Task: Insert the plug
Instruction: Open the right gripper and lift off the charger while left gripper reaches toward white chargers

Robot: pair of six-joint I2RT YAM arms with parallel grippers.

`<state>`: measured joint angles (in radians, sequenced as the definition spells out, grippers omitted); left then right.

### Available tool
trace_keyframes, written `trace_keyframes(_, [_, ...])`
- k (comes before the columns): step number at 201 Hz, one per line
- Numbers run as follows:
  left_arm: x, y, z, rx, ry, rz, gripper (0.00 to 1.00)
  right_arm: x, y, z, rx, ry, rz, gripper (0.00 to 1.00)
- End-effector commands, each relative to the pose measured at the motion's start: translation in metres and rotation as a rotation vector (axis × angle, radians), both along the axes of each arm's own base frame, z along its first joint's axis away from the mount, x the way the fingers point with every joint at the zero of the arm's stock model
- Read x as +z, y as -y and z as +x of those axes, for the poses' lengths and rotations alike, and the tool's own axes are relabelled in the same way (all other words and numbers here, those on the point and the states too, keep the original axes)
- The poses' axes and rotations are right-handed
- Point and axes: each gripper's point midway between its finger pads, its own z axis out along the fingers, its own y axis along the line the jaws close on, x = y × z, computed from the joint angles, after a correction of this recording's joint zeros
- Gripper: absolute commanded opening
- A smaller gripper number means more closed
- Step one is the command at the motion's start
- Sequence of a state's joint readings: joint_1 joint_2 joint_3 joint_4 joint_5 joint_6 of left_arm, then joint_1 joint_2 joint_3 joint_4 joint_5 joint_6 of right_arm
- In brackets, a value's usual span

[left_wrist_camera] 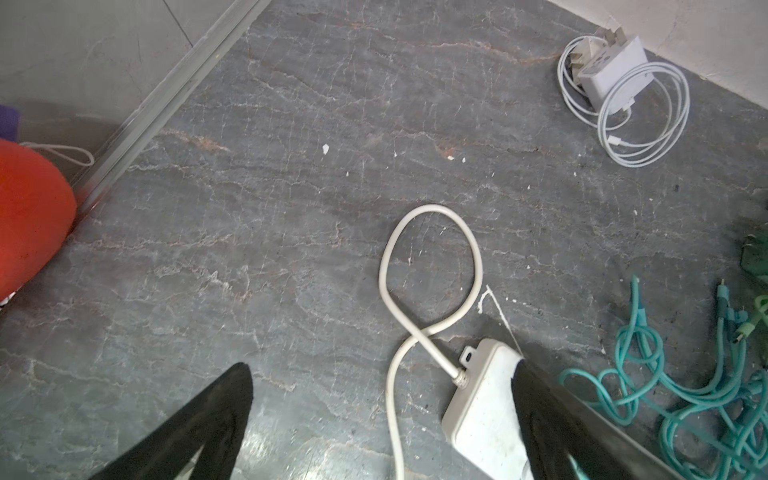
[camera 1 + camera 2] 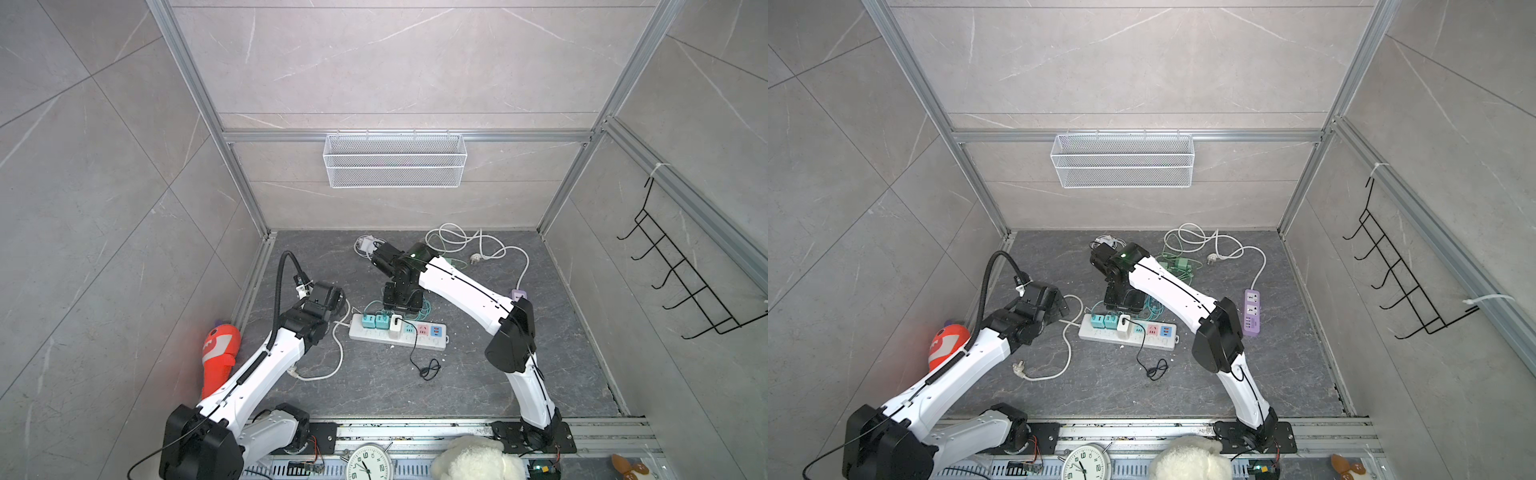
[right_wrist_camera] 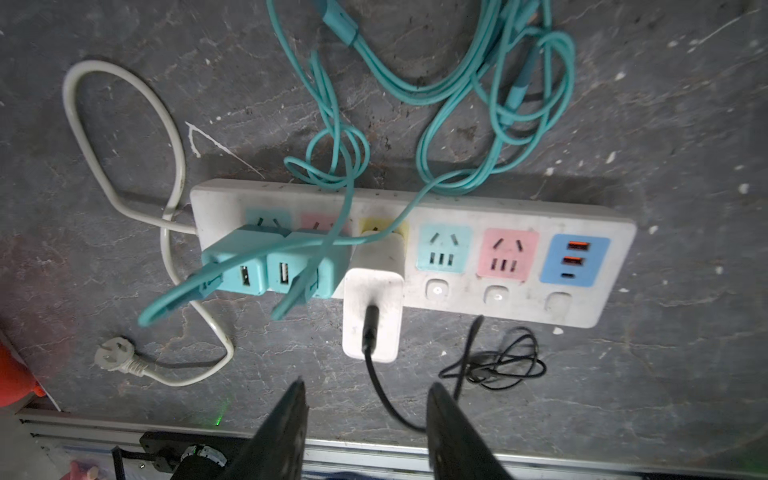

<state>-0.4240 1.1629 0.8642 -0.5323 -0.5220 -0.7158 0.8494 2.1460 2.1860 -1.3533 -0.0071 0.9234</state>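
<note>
A white power strip [image 2: 419, 338] [image 2: 1156, 341] [image 3: 519, 299] lies on the dark floor. The white plug [image 2: 395, 326] [image 2: 1124, 326] [image 3: 374, 316], with a black cable out of its top, stands in the strip's yellow socket beside two teal chargers [image 3: 241, 266]. My right gripper [image 3: 365, 386] [image 2: 400, 311] hangs just above the plug, jaws apart, holding nothing; the black cable runs over the floor behind them. My left gripper [image 1: 382, 368] [image 2: 340, 298] is wide open over the strip's cord end [image 1: 482, 407], with one finger in front of that end.
Teal cables [image 3: 457, 104] tangle behind the strip. Its white cord [image 3: 124, 166] loops left to a loose plug [image 3: 114, 359]. A black cable coil [image 3: 498, 365], a purple strip [image 2: 1252, 311], a white charger with coiled cable [image 1: 615, 70] and an orange toy [image 2: 220, 349] lie around.
</note>
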Motion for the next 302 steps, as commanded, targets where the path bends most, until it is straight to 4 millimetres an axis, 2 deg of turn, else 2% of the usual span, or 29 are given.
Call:
trace_keyframes(1, [0.028, 0.01, 0.042, -0.025, 0.115, 0.004, 1.0, 0.02, 0.02, 0.011, 0.042, 0.126, -0.042, 0.49])
trace_keyframes(17, [0.03, 0.022, 0.068, -0.067, 0.13, -0.004, 1.0, 0.023, 0.036, 0.022, 0.058, 0.198, -0.068, 0.49])
trace_keyframes(39, [0.022, 0.035, 0.105, -0.096, 0.08, -0.055, 1.0, 0.025, 0.058, 0.039, 0.052, 0.307, -0.091, 0.49])
trace_keyframes(53, [0.02, 0.041, 0.132, -0.111, 0.061, -0.074, 1.0, 0.02, 0.072, 0.048, 0.024, 0.37, -0.076, 0.49])
trace_keyframes(59, [0.022, 0.047, 0.143, -0.125, 0.071, -0.08, 1.0, 0.021, 0.075, 0.052, 0.014, 0.399, -0.049, 0.49])
trace_keyframes(85, [0.008, 0.076, 0.192, -0.234, 0.077, -0.111, 1.0, 0.019, 0.085, 0.066, 0.027, 0.465, 0.045, 0.49])
trace_keyframes(111, [-0.013, 0.1, 0.225, -0.325, 0.037, -0.148, 0.99, 0.015, 0.099, 0.075, 0.077, 0.462, 0.03, 0.49])
trace_keyframes(128, [-0.024, 0.103, 0.242, -0.311, 0.014, -0.185, 0.99, 0.011, 0.107, 0.078, 0.084, 0.463, 0.031, 0.49])
trace_keyframes(186, [-0.047, 0.097, 0.281, -0.157, 0.026, -0.263, 0.99, -0.004, 0.117, 0.081, 0.159, 0.463, 0.058, 0.49])
trace_keyframes(214, [-0.057, 0.093, 0.29, -0.062, 0.048, -0.312, 0.99, -0.007, 0.112, 0.079, 0.21, 0.461, 0.074, 0.48])
trace_keyframes(258, [-0.059, 0.094, 0.307, 0.02, 0.123, -0.398, 0.99, -0.017, 0.107, 0.074, 0.268, 0.436, 0.091, 0.46])
trace_keyframes(266, [-0.054, 0.095, 0.31, 0.032, 0.139, -0.419, 0.99, -0.017, 0.107, 0.073, 0.274, 0.437, 0.087, 0.46])
trace_keyframes(268, [-0.068, 0.095, 0.31, 0.039, 0.12, -0.418, 0.98, -0.017, 0.107, 0.074, 0.275, 0.438, 0.086, 0.46])
trace_keyframes(271, [-0.073, 0.097, 0.31, 0.042, 0.113, -0.423, 0.98, -0.018, 0.108, 0.073, 0.277, 0.436, 0.084, 0.46])
trace_keyframes(302, [-0.076, 0.098, 0.319, 0.075, 0.172, -0.474, 0.98, -0.018, 0.111, 0.071, 0.29, 0.444, 0.074, 0.46])
